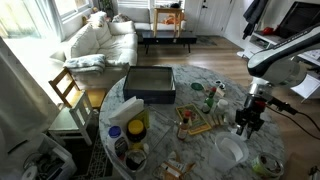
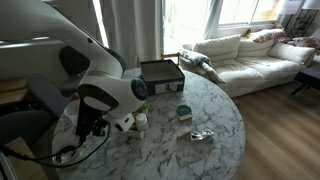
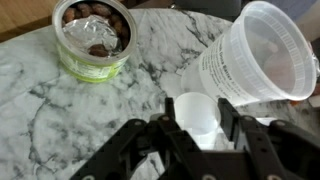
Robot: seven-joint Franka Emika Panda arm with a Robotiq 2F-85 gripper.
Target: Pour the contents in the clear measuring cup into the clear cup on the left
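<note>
Right of jaws, tilted measuring cup (image 3: 255,55)

Bright window glare, wrist view soft

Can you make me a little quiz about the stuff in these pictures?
1. True or false: the tin is empty.
2. In the wrist view, the measuring cup is on which side of the tin? A) left B) right C) inside it
3. Fill in: the sofa is coloured ____.
Key: 1 false, it holds brown bits; 2 B; 3 white.
</note>
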